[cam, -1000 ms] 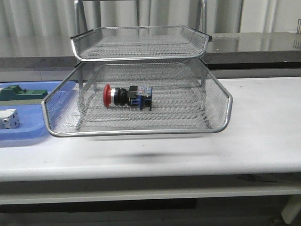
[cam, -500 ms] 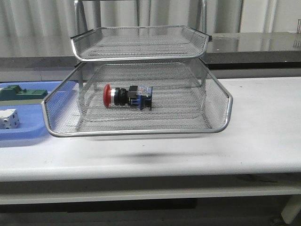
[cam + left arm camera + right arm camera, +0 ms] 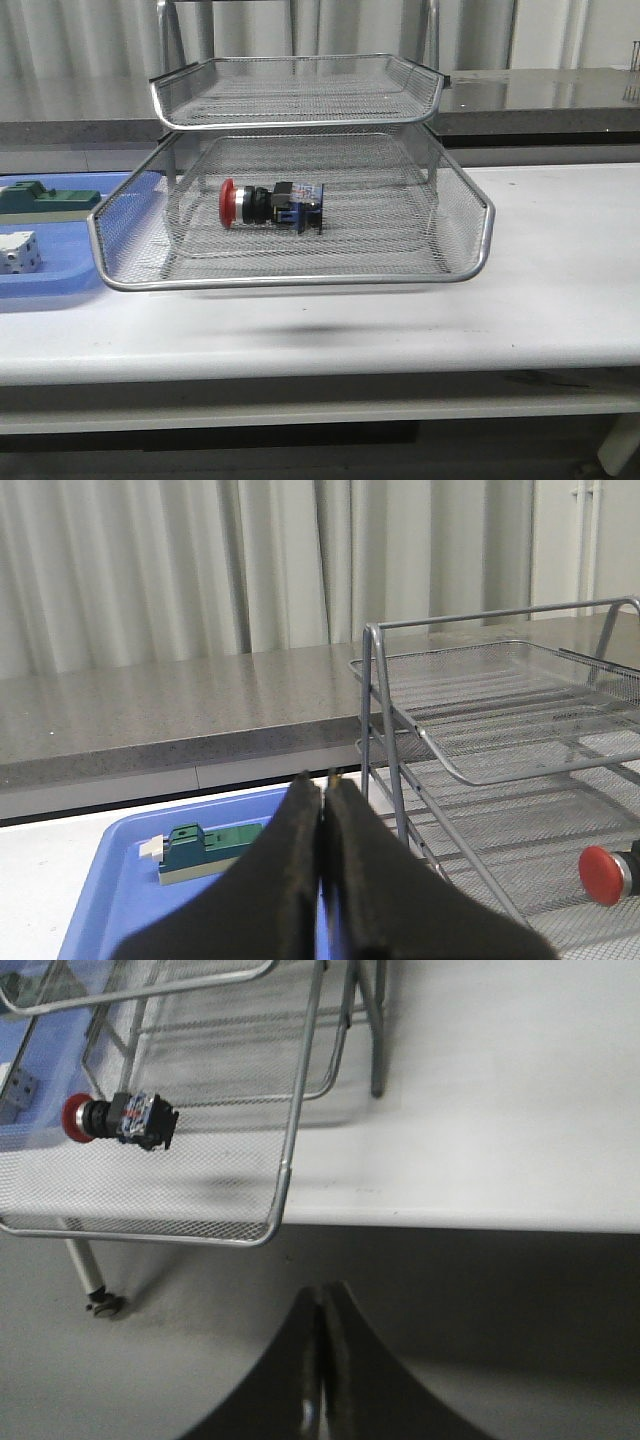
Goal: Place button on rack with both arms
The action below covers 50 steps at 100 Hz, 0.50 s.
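Observation:
The button (image 3: 271,205) lies on its side in the pulled-out lower tray of the silver mesh rack (image 3: 455,272), red cap to the left, blue block to the right. It also shows as the button (image 3: 118,1120) in the right wrist view, and its red cap (image 3: 606,874) peeks in at the left wrist view's edge. My left gripper (image 3: 322,780) is shut on nothing, held up short of the blue tray beside the rack. My right gripper (image 3: 322,1292) is shut and empty, off the table's front edge. Neither arm appears in the front view.
A flat blue tray (image 3: 60,280) sits left of the rack, holding a green block (image 3: 50,198) and a white cube-like part (image 3: 18,251). The rack's upper tray (image 3: 296,88) is pushed in. A grey counter (image 3: 560,95) runs behind the white table (image 3: 560,260).

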Motion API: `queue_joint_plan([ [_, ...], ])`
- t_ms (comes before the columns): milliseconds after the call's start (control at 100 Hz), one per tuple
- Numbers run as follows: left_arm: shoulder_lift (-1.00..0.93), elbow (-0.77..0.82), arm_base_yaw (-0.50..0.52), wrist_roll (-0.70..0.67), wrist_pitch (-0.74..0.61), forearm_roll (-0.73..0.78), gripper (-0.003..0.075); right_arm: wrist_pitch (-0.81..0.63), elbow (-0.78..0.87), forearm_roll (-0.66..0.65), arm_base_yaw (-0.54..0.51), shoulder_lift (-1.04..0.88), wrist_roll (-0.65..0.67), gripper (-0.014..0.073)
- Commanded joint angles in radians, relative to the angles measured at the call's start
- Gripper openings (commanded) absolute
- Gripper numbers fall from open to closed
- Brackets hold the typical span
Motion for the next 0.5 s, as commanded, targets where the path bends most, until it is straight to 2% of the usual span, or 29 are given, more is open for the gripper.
queue_joint_plan([
  [0,0.006,-0.030,0.002,-0.011,-0.083,-0.007,-0.0021,-0.061,-0.034,0.118,0.000,0.066,-0.079,-0.0068],
  [190,0.006,-0.030,0.002,-0.011,-0.083,-0.007,-0.0021,-0.057,-0.034,0.258,0.007,0.217,-0.193,-0.0067],
  [320,0.006,-0.030,0.002,-0.011,-0.083,-0.007,-0.0021,-0.075,-0.034,0.262,0.058,0.294,-0.207,-0.0067],
  [490,0.006,-0.030,0.002,-0.011,-0.083,-0.007,-0.0021,-0.140,-0.034,0.262,0.178,0.392,-0.207,-0.0067],
])
